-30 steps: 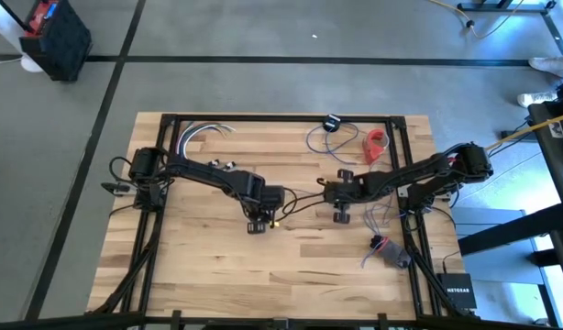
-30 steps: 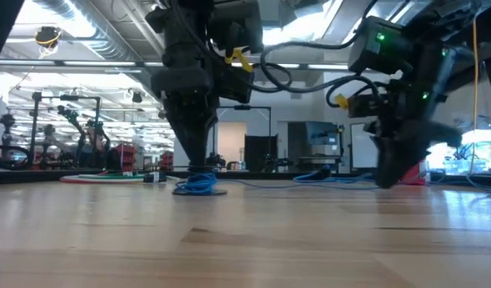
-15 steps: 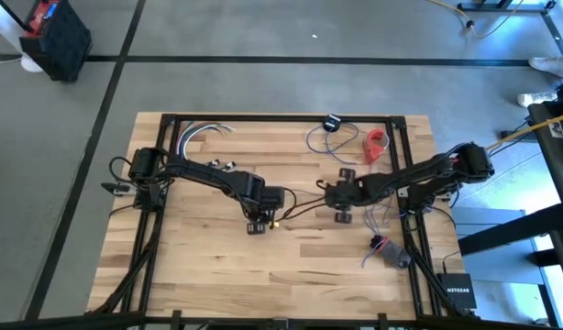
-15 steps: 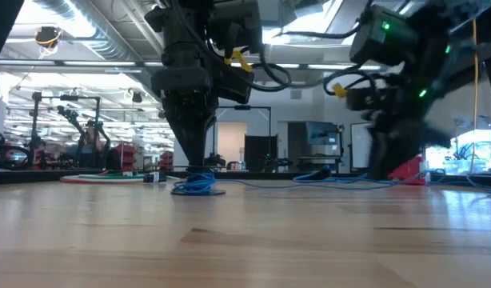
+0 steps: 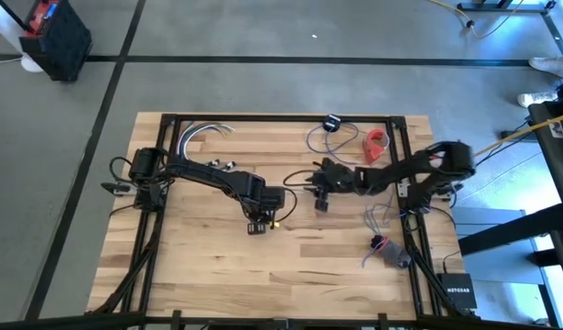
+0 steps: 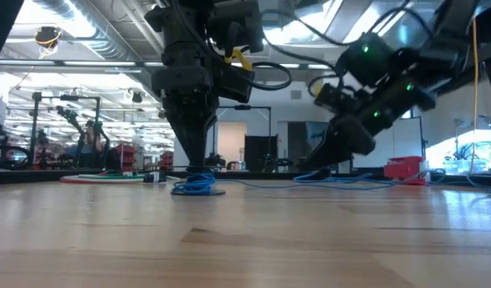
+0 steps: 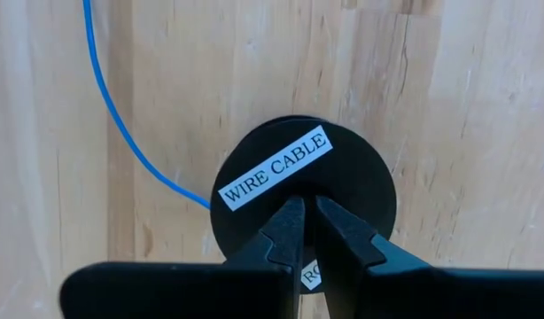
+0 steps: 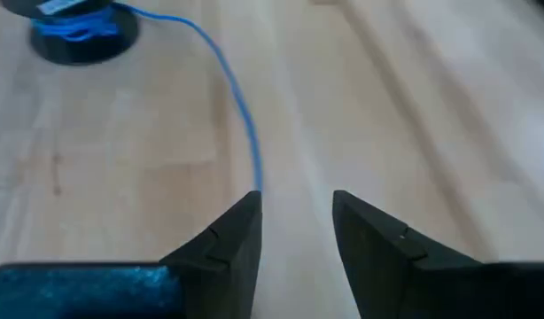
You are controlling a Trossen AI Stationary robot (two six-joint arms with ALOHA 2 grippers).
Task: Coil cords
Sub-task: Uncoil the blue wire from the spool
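A black spool (image 7: 303, 190) labelled "WIRE CABLE" lies flat on the table near its middle, wound with blue cord (image 6: 199, 185). My left gripper (image 7: 304, 211) points down onto it, shut; in the high view it (image 5: 260, 225) hides the spool. From the spool the thin blue cord (image 8: 221, 71) runs loose along the wood toward my right gripper (image 8: 297, 211). That gripper is open and slants down low over the table, right of the spool (image 8: 77, 31). The cord ends from sight at one fingertip (image 8: 250, 206). My left gripper's shut fingertips stand on the spool's top face (image 7: 281, 164), close to its centre and beside the white label. They come from above, pointing down. The spool stays flat on the table. My right gripper: whether its finger touches the cord, I cannot tell.
At the far right lie a red object (image 5: 377, 144), a small black piece (image 5: 332, 123) and thin cord loops (image 5: 320, 139). Pale cables (image 5: 197, 135) lie at the far left. More cords and a small device (image 5: 384, 247) sit near the right edge. Bare wood fills the near half.
My right gripper has gone toward the table's left, toward the spool, and risen a little. It has tipped from pointing steeply down to slanting forward over the cord. My left gripper and the spool have stayed in place.
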